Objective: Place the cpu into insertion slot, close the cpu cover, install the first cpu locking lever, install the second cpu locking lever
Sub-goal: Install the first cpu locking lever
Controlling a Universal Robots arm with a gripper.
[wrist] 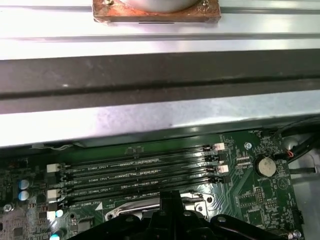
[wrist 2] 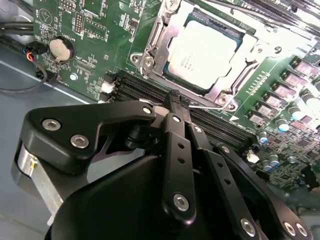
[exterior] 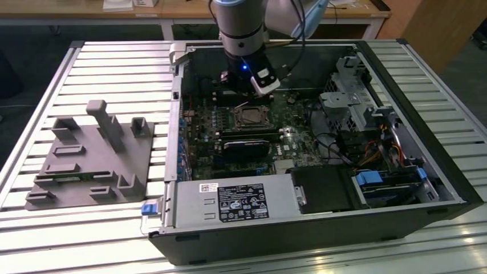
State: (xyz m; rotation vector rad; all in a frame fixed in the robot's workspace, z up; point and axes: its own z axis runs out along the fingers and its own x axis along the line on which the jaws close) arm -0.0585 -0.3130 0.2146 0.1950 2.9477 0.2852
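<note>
Silvery-grey metal catches the light in the second wrist view. The cpu [wrist 2: 202, 47] lies flat in the insertion slot [exterior: 251, 117], and the cpu cover [wrist 2: 159, 35] is down over it, its frame ringing the chip so the top shows through the square window. Green motherboard [wrist 2: 110, 30] surrounds the socket. Long black memory slots [wrist 2: 145, 90] run just beside the cover's edge, and a round coin battery [wrist 2: 59, 48] sits off to one side.

The gripper [wrist 2: 175, 100] hangs low over those memory slots, its black fingers [wrist 2: 172, 145] pressed tight together and the tip right at the cover's edge. A thin wire lever [wrist 2: 205, 106] runs along that edge beside the tip. I cannot tell whether the fingers pinch it or merely touch it.

From the exterior view, the arm [exterior: 242, 34] reaches straight down into the open computer case [exterior: 304, 242], which lies on a slatted metal table [exterior: 114, 68]. A grey fixture block [exterior: 91, 154] sits on the table toward the exterior view's left, close beside the case.
</note>
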